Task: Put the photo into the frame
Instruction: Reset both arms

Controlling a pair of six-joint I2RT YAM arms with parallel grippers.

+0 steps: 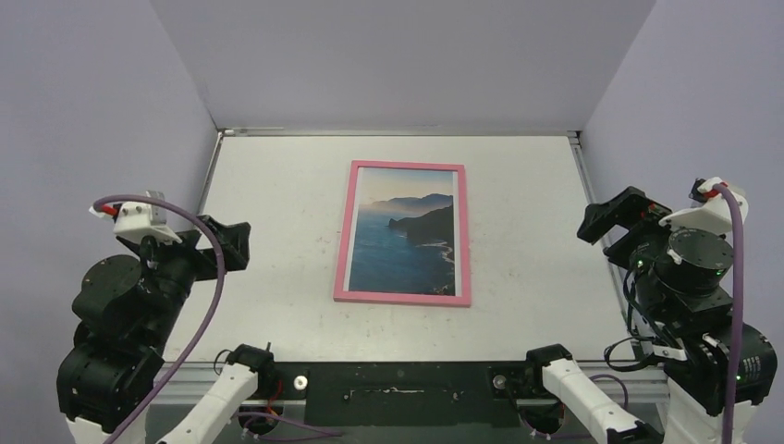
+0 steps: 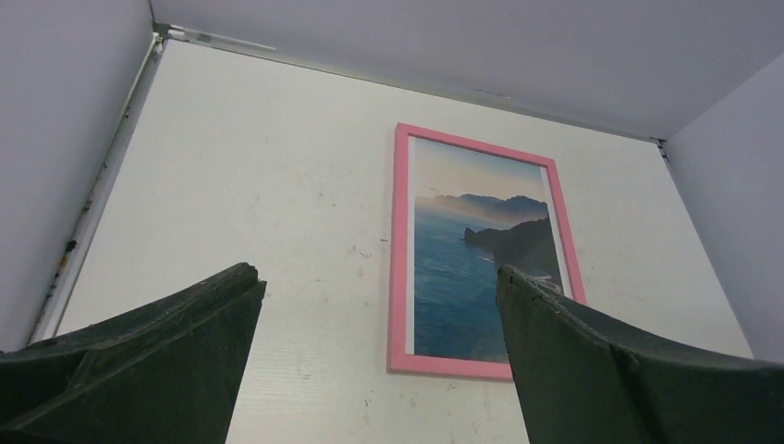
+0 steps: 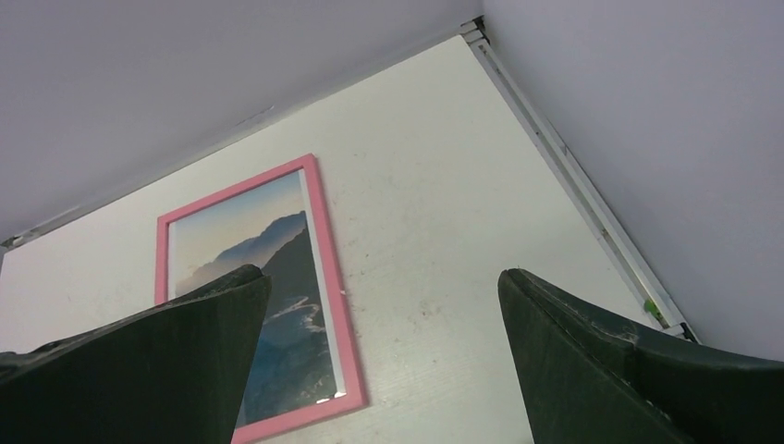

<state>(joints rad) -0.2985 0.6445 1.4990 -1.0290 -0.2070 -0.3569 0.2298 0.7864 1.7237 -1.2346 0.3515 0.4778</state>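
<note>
**benchrat:** OK, what did we have here, starting from the left?

**yam_fan:** At the far left we saw the left gripper (image 2: 374,271) hanging above the table (image 1: 268,185), near its left edge. Its jaws were spread wide with nothing between them. In its wrist view we had both dark fingers (image 2: 176,361) at the bottom corners and only tabletop and part of the pink frame showing through the gap, so it wasn't touching anything.

**benchrat:** And the middle?

**yam_fan:** That's where we found the frame (image 1: 402,298). It was lying flat with the pink side up and its long sides running away from the arms. The photo (image 1: 407,236) sat inside it, picture side up, showing blue sea, dark cliffs and a hazy sky. We could make out a thin white border just inside the pink. The whole thing was well apart from both grippers.

**benchrat:** Right side?

**yam_fan:** We saw the right gripper (image 3: 381,272) up over the table's right edge, also wide open and holding nothing. Its camera looked across at the frame, and for us one finger hid the frame's lower part. Pale walls (image 1: 388,55) closed the table in on three sides.
</note>
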